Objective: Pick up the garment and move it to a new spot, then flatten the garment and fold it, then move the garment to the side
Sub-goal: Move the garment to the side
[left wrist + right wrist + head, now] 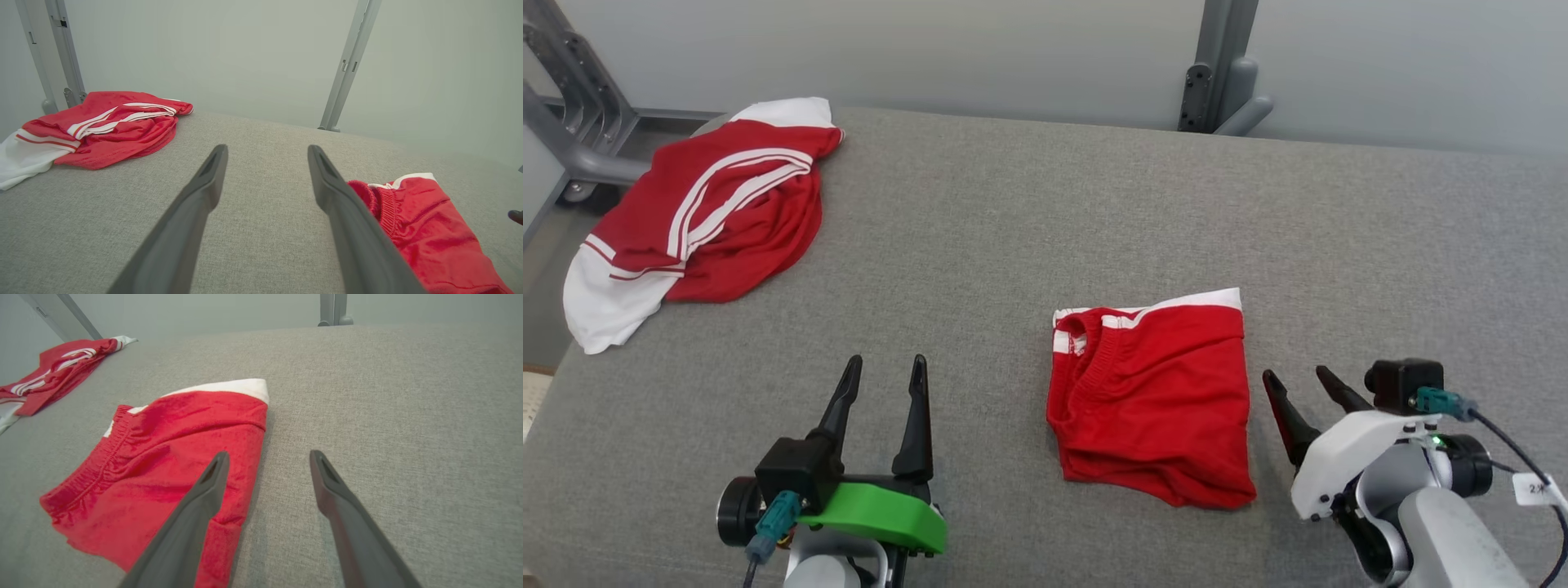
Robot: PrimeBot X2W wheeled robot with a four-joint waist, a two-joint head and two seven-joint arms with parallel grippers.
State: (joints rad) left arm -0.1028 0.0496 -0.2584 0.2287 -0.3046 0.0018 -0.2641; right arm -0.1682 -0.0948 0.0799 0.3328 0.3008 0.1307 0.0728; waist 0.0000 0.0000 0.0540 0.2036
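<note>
Right gripper of mine hovers with its jaws spread wide and nothing between them, just beside the right edge of the folded red garment. My left gripper is equally wide and empty, a little way off the garment's left edge. The garment lies as a neat red square, white band along its far edge, near the middle of the grey padded table.

I judge the folding done and the shift to the side to be my step. To do it well I should take two corners at once, pinching through all the layers, and move them evenly so the stack does not splay. The near right corner looks rumpled, though I cannot tell from here whether a layer is loose.

Open room is plentiful to the right of the garment and beyond it. At the table's far left edge lies a crumpled red and white garment, so I would keep clear of that side.
</note>
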